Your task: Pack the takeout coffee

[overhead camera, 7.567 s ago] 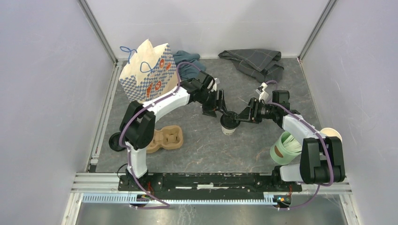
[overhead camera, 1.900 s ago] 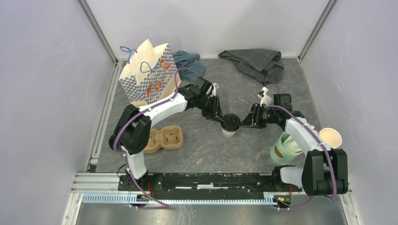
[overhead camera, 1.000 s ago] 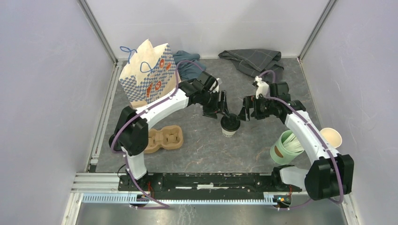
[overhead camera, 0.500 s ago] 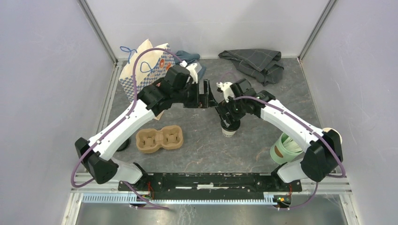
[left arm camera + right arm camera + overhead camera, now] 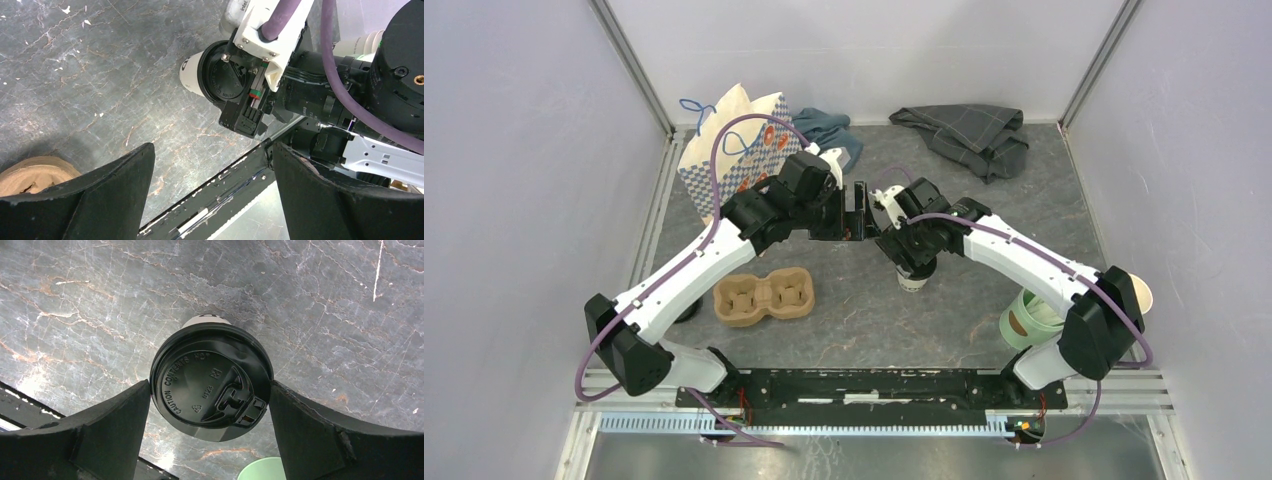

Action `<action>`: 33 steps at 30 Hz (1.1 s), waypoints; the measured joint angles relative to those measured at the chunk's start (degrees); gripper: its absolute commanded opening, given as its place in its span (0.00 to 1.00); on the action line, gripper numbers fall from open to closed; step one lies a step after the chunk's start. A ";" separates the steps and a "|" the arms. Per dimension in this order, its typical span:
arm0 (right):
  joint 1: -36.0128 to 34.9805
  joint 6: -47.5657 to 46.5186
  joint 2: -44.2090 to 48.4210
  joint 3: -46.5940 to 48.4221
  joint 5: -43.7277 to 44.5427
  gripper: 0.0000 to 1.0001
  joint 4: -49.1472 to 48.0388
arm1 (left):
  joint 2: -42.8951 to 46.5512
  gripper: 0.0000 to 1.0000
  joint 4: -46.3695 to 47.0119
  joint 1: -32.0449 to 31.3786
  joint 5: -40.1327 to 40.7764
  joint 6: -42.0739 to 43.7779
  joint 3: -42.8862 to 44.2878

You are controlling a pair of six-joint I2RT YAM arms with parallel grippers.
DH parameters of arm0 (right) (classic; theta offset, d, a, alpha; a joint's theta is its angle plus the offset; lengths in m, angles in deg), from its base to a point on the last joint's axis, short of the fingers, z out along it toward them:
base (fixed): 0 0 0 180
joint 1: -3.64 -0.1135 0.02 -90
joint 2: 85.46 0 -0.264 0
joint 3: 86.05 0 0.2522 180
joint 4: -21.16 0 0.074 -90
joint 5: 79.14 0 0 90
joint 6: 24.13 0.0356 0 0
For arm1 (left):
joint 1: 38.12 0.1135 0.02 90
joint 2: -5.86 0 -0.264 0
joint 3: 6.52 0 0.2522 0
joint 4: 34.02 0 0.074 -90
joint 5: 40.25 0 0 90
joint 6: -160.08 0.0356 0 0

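Observation:
The takeout coffee (image 5: 911, 280), a small white paper cup with a black lid, stands upright on the grey table near the middle. My right gripper (image 5: 911, 258) points down over it. In the right wrist view the right gripper (image 5: 210, 386) is open, with a finger on each side of the coffee's lid (image 5: 200, 371), level with its rim. My left gripper (image 5: 857, 210) is open and empty, held in the air just left of the cup. In the left wrist view the left gripper (image 5: 212, 150) looks down on the coffee (image 5: 220, 80), which is partly hidden by the right wrist.
A patterned paper bag (image 5: 734, 150) stands at the back left. A cardboard cup carrier (image 5: 762, 297) lies front left. A mint-green cup (image 5: 1029, 318) and a lidless white cup (image 5: 1136, 290) stand at the right. A grey cloth (image 5: 969, 130) and a blue cloth (image 5: 829, 130) lie at the back.
My right gripper turned and shifted a little over the cup, pointing down, fingers astride the lid. My left arm lifted and drew back from the cup. The cup stayed put.

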 measured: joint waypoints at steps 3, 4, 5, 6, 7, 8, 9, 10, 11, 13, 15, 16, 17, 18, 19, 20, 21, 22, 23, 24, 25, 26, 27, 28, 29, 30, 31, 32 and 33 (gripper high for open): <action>-0.07 0.55 0.00 0.00 1.46 0.89 -0.20 | 0.00 0.93 0.00 0.00 0.02 0.00 0.00; -0.07 0.79 0.00 0.00 2.19 0.89 -0.33 | -0.02 0.93 0.00 0.00 0.00 0.00 0.00; 0.00 1.11 0.00 -0.04 3.04 0.89 -0.57 | -0.09 0.93 0.00 0.00 0.00 0.00 0.02; 0.31 1.38 0.02 -0.22 3.89 0.88 -0.98 | -0.15 0.93 0.02 0.00 -0.02 0.00 0.04; 0.76 1.64 0.15 -0.52 4.22 0.88 -1.55 | -0.22 0.93 0.02 0.00 -0.02 0.00 0.04; 1.57 1.90 0.39 -1.05 4.31 0.88 -2.43 | -0.33 0.93 0.02 0.00 -0.02 0.00 0.04; 2.86 2.03 0.74 -1.68 4.46 0.88 -3.43 | -0.39 0.93 0.02 0.00 -0.02 0.00 0.04; 4.74 2.25 1.22 -2.38 4.66 0.89 -4.50 | -0.44 0.93 0.02 0.00 -0.04 0.00 0.07; 7.78 2.54 1.66 -3.15 4.90 0.88 -5.86 | -0.57 0.93 0.02 0.00 -0.07 0.00 0.22; 13.33 2.62 1.81 -3.67 5.57 0.89 -7.69 | -1.09 0.93 0.00 0.00 -0.15 0.00 0.83; 18.16 2.43 1.68 -3.96 6.84 0.89 -9.27 | -1.84 0.93 0.00 0.00 -0.33 0.02 1.75; 20.74 2.36 1.55 -4.13 7.52 0.89 -10.16 | -2.19 0.93 0.00 0.00 -0.48 0.02 2.21; 23.41 2.38 1.18 -4.17 7.98 0.90 -11.15 | -2.67 0.93 0.02 0.00 -0.61 0.02 2.82; 24.79 2.40 0.85 -4.17 8.15 0.90 -11.91 | -2.99 0.93 0.02 0.00 -0.70 0.02 3.26; 26.18 2.47 0.48 -4.15 8.13 0.92 -12.79 | -3.28 0.93 0.07 0.00 -0.94 0.02 3.63; 27.41 2.56 0.09 -4.09 8.11 0.93 -13.70 | -3.61 0.93 0.04 0.00 -1.25 0.02 4.00; 28.22 2.58 -0.33 -3.89 8.13 0.96 -14.14 | -3.80 0.93 0.07 0.00 -1.57 0.02 4.22; 28.81 2.58 -0.76 -3.69 8.17 0.98 -14.43 | -3.89 0.93 0.07 0.00 -1.66 0.02 4.26; 29.20 2.54 -1.18 -3.50 8.28 0.98 -14.49 | -3.89 0.93 0.04 0.00 -1.77 0.02 4.26; 29.40 2.54 -1.60 -3.34 8.37 0.98 -14.40 | -3.89 0.93 0.02 0.00 -1.81 0.02 4.26; 29.49 2.47 -1.90 -3.30 8.48 0.98 -14.21 | -3.89 0.93 0.02 0.00 -1.81 0.02 4.28; 29.49 2.40 -2.05 -3.26 8.63 0.98 -14.10 | -3.89 0.93 -0.02 0.00 -1.81 0.02 4.33; 29.49 2.40 -2.08 -3.10 8.57 0.98 -13.81 | -3.89 0.93 -0.11 0.00 -1.79 0.02 4.35; 29.49 2.43 -2.08 -2.82 8.50 0.98 -13.35 | -3.87 0.93 -0.33 0.02 -1.79 0.02 4.35; 29.49 2.43 -2.08 -2.51 8.44 0.98 -12.96 | -3.87 0.93 -0.52 0.02 -1.79 0.02 4.35; 29.49 2.47 -2.08 -1.84 8.17 0.98 -12.22 | -3.85 0.93 -0.74 0.00 -1.77 0.02 4.37; 29.49 2.49 -2.08 -1.27 8.07 0.98 -11.65 | -3.80 0.93 -0.83 0.00 -1.77 0.02 4.37; 29.46 2.51 -2.03 -0.70 7.98 0.98 -11.15 | -3.74 0.93 -0.96 0.00 -1.73 0.02 4.37; 29.49 2.54 -1.95 0.04 7.82 0.98 -10.71 | -3.52 0.93 -1.05 0.00 -1.70 0.00 4.37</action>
